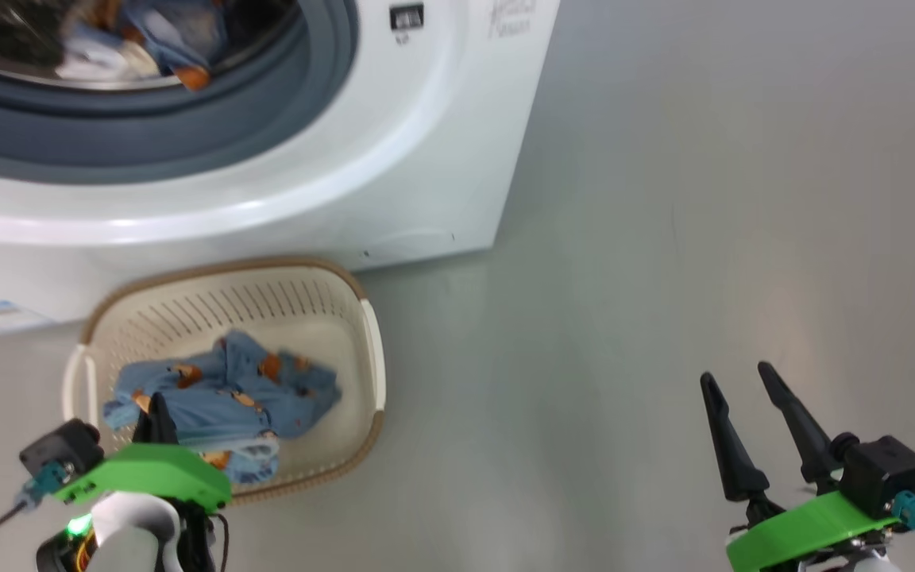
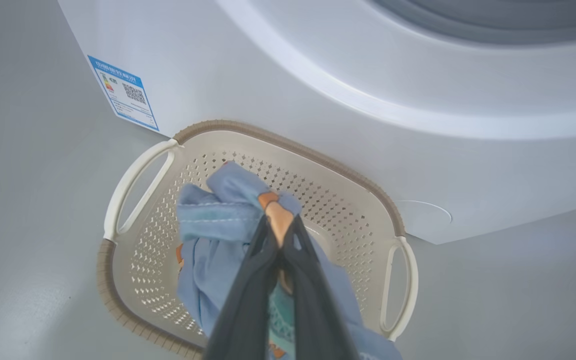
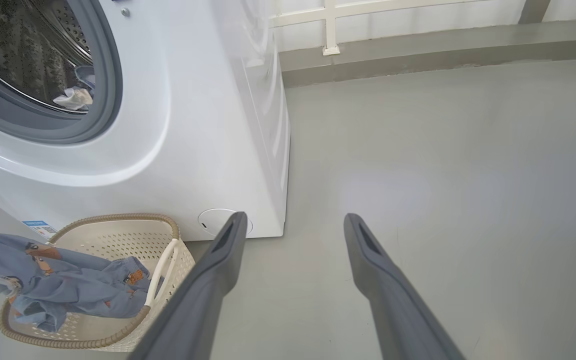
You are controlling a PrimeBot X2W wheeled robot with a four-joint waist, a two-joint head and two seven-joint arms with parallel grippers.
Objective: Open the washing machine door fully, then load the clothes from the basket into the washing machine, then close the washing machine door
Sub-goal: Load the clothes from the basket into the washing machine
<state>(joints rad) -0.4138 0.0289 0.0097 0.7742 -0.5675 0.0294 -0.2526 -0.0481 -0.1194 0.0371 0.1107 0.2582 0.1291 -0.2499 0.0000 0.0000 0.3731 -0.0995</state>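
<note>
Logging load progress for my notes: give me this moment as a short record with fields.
left gripper: shut on the light-blue printed garment, above the basket
right gripper: open, holding nothing, over the grey floor
basket: on the floor, against the washing machine front
drum: opening uncovered, some clothes inside

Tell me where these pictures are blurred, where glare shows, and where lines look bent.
Head view: the clothes inside the washing machine are smeared, and a white glare band crosses its front. Left wrist view: the light-blue garment shut in the left gripper is soft. Right wrist view: the machine's side edge bows slightly, and a pale light patch sits on the floor.
</note>
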